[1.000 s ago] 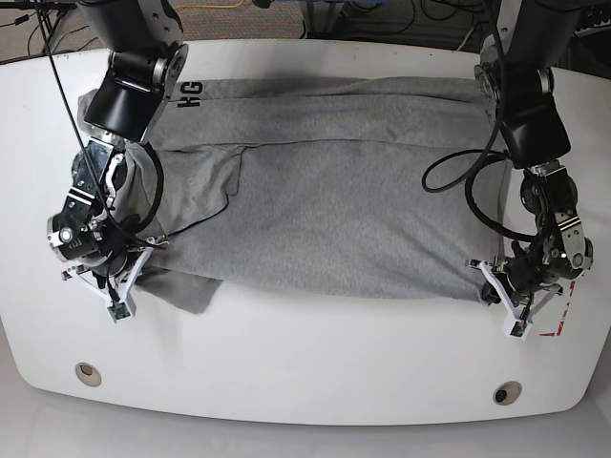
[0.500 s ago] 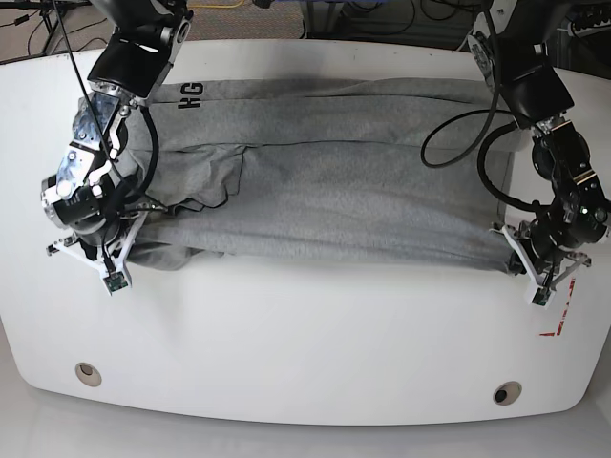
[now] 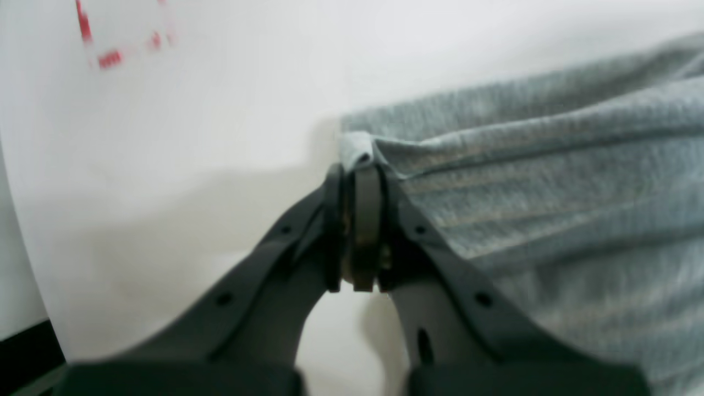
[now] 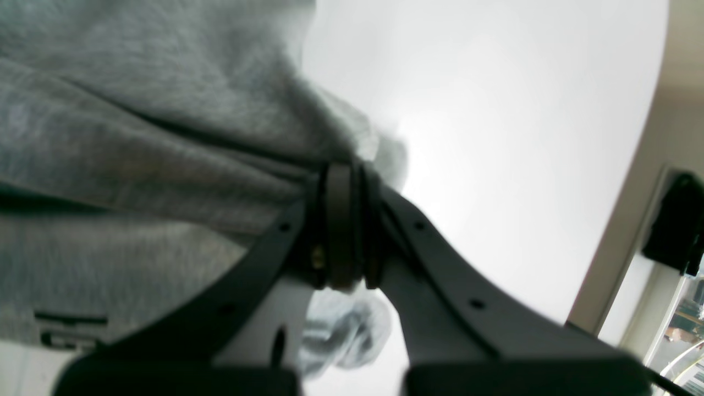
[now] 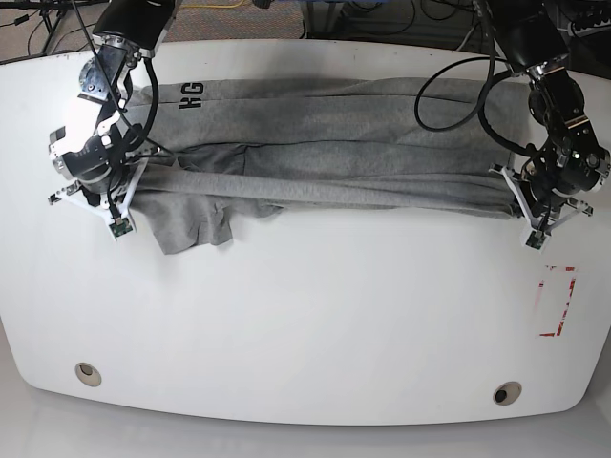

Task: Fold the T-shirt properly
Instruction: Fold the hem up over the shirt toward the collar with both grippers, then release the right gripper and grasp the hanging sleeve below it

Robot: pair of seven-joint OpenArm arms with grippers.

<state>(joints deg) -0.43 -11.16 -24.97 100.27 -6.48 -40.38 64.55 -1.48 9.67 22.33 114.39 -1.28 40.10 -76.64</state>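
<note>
Base view, left to right. Right gripper (image 5: pixel 131 187) sits at the left end of the T-shirt (image 5: pixel 325 153), its fingers (image 4: pixel 338 220) pinched tight on a bunched fold of grey cloth; the right wrist view shows fabric squeezed between the pads and a loose lump hanging below them. A sleeve portion lies flat on the white counter (image 5: pixel 305 324) just below and right of this gripper. Dark block letters (image 5: pixel 190 92) show on the shirt near its far left corner. The T-shirt lies across the far half of the counter as a long horizontal band, its near edge lifted and pulled taut between the two grippers, layered over the rest of the garment. Left gripper (image 5: pixel 516 196) is at the right end, fingers (image 3: pixel 366 220) clamped together on the cloth's corner, seen clearly in the left wrist view. Red tape marks (image 5: pixel 558 301) lie on the counter near this gripper, apart from the shirt.
</note>
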